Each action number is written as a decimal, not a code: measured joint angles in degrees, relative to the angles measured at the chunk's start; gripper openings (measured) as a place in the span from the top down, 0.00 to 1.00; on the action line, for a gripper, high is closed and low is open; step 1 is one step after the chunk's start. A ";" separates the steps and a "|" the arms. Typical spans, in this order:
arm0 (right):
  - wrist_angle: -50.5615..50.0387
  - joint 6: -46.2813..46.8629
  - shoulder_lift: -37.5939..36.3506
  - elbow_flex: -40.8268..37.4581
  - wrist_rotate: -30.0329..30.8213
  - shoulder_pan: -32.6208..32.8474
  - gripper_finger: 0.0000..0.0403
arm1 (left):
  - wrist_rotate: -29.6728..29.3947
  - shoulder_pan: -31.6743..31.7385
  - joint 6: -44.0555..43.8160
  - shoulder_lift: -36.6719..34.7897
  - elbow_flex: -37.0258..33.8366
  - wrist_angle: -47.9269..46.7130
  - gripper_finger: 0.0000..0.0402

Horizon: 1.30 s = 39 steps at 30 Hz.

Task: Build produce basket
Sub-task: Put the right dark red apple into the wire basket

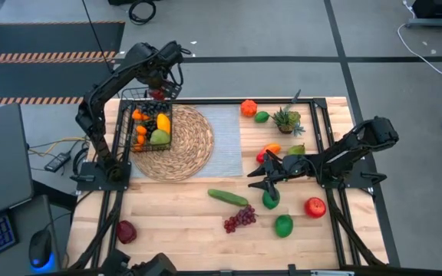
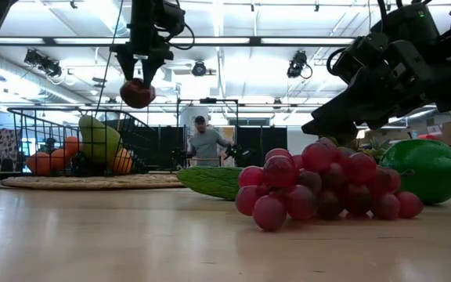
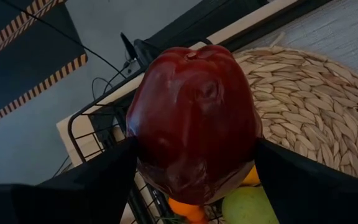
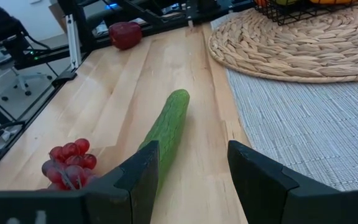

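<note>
Dark-red toy apple point(image 3: 194, 121) hanging clamped in left gripper point(image 2: 142, 74) above black wire-mesh basket point(image 1: 150, 123) | next: lowering, releasing | right gripper point(image 4: 188, 177) half-open, empty, hovering beside green cucumber point(image 4: 166, 130), well apart from basket

No readable text, labels, brand names or numbers are to be found in any of the views. The only marking that can be made out is the orange-and-black hazard striping point(image 1: 44, 56) on the floor beyond the table, and no words are carried on it.
</note>
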 joint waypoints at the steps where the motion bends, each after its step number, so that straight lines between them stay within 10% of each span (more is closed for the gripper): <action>1: -0.02 0.03 0.00 0.00 0.01 0.00 0.51 | 0.00 -0.01 0.43 0.00 0.00 0.00 0.21; 11: -0.42 0.08 0.01 0.00 0.00 0.00 0.51 | -2.67 1.93 2.23 -0.07 -2.13 -0.01 0.21; 24: -1.88 -0.51 0.02 0.00 0.15 -0.46 0.51 | -3.54 5.16 1.77 -0.04 -23.61 0.08 0.21; 39: -1.38 -1.02 0.02 0.00 0.00 -2.62 0.51 | 3.91 1.31 -0.53 -0.04 -24.37 4.19 0.21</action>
